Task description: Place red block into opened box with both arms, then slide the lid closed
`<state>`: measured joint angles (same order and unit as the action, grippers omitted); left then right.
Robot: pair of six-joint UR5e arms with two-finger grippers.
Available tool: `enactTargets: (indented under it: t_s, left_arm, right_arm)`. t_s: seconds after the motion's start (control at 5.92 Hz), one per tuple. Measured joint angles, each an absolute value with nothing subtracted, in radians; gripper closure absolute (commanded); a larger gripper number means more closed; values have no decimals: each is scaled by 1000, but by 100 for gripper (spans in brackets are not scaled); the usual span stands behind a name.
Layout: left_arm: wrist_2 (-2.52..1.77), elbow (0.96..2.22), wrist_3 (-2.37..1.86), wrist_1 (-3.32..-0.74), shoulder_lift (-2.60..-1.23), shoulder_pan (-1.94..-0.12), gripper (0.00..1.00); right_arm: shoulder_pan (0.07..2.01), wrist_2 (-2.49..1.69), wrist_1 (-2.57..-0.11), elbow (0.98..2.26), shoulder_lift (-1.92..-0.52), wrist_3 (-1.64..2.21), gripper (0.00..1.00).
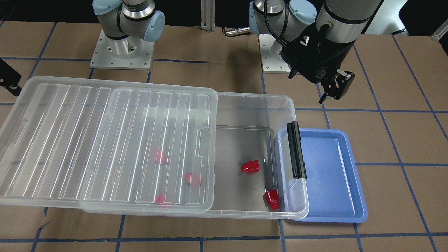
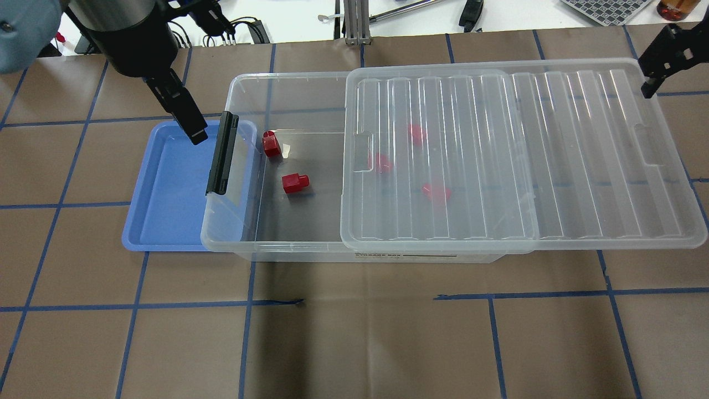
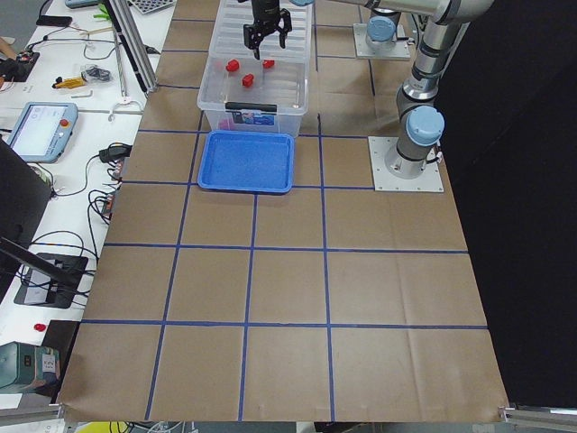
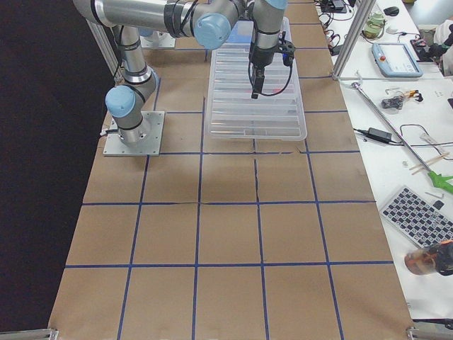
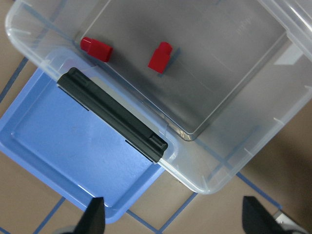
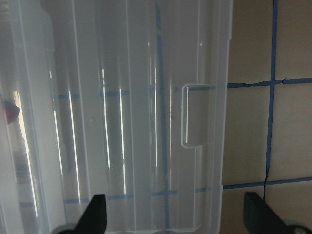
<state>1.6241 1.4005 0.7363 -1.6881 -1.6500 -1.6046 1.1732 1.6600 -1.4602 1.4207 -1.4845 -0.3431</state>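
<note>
1. The red block lies on the floor of the box, in the uncovered stretch at the latch end, apart from every wall.
2. A second red block lies in the floor corner on the operators' side, just beside the latch-end wall.
3. Three more red blocks show only as blurred shapes through the lid.
4. The lid rests on the box's rim, offset toward the robot's right. Its outer short edge overhangs well past the box's end, above the table.
5. The lid's inner short edge, with its handle recess, crosses the box. An open strip remains between that edge and the black latch bar.
6. A blue tray sits at the latch end, and the box's rim overlaps its nearest edge.
7. The left gripper hangs above the tray's robot-side edge, near the latch bar. Its fingers are spread wide and hold nothing.
8. The right gripper hangs above the lid's overhanging end, near the recess there. Its fingers are spread wide and empty.
</note>
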Motion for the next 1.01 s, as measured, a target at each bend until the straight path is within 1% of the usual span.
enactTargets:
  t_s: [0.34,0.51,0.84,1.01]
  left_arm:
    - [1609,1404,329,-1613,-1657,-1601,2]
    - [1580,1408,186,-1604,-1657,-1599,2]
    - [1539,1425,68,-1580,-1641,-1600,2]
    - [1538,1427,43,-1576,-1638,-1600,2]
  right_arm:
    - [1078,1689,-1489,1473,-1461,-429,0]
    - [1034,1706,-1554,1523,-1450,-468,0]
    - [972,1760,-1662,1603,-1421,-512,0]
    - [962,1800,-1683,1615,-1404,-515,0]
